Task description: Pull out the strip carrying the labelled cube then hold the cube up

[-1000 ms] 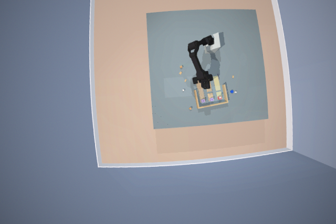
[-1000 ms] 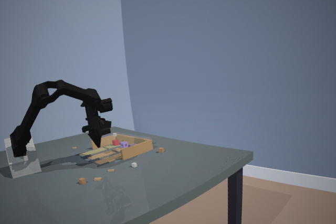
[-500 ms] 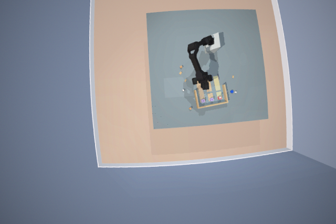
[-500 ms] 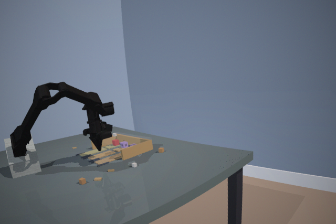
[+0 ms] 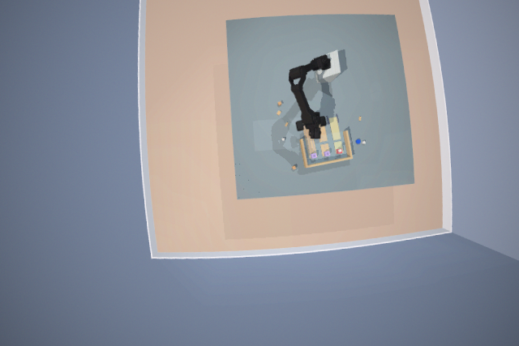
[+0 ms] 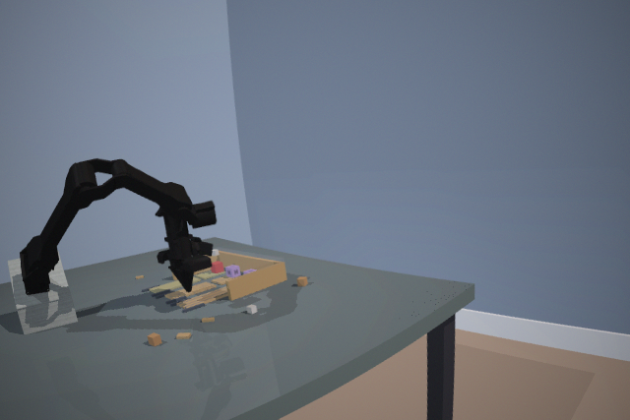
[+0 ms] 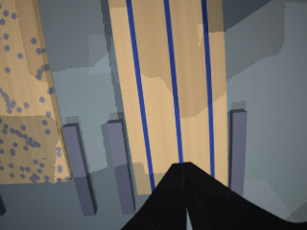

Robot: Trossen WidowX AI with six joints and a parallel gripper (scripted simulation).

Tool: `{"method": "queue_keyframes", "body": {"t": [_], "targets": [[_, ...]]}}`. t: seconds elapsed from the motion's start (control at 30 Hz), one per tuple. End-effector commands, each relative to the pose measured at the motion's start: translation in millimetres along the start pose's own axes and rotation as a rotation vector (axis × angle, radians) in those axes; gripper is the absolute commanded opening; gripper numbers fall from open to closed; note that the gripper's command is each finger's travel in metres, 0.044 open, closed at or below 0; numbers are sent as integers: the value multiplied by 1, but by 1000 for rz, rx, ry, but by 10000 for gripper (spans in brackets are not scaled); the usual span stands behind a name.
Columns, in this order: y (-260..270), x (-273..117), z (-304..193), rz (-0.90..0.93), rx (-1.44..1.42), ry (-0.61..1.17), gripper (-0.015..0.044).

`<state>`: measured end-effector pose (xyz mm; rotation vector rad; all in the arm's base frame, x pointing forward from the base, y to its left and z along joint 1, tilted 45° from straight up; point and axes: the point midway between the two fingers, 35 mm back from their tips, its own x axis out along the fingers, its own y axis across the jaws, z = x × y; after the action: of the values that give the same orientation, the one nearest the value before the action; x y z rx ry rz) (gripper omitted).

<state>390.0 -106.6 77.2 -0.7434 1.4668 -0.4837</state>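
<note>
My gripper (image 6: pixel 188 290) (image 7: pixel 181 172) is shut and empty, its tips low over the near end of the blue-lined wooden strip (image 5: pixel 310 145) (image 7: pixel 158 105). That strip shows no gap where visible; a purple marked cube (image 5: pixel 314 155) is at its far end. The dotted strip (image 5: pixel 323 134) (image 7: pixel 21 81) beside it has a gap before its far piece, with another purple marked cube (image 5: pixel 327 153) (image 6: pixel 232 270). The pale yellow strip (image 5: pixel 335 128) also has a gap, and a red cube (image 5: pixel 339 151) (image 6: pixel 217 267) sits at its far end. The cube labels are too small to read.
A wooden three-sided frame (image 5: pixel 328 162) (image 6: pixel 259 280) surrounds the far ends. Dark guide rails (image 7: pixel 238 149) flank the strips. Small orange blocks (image 5: pixel 293 167) (image 6: pixel 154 338), a white cube (image 5: pixel 283 138) (image 6: pixel 251 309) and a blue ball (image 5: pixel 358 141) lie around the frame.
</note>
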Motion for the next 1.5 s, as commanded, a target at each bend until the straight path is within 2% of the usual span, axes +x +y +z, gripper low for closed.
{"method": "queue_keyframes", "body": {"t": [0.0, 0.47, 1.47], "targets": [[1, 7, -1, 3, -5, 4, 0], [-1, 28, -4, 0, -5, 4, 0], [-1, 30, -4, 0, -5, 4, 0]]}}
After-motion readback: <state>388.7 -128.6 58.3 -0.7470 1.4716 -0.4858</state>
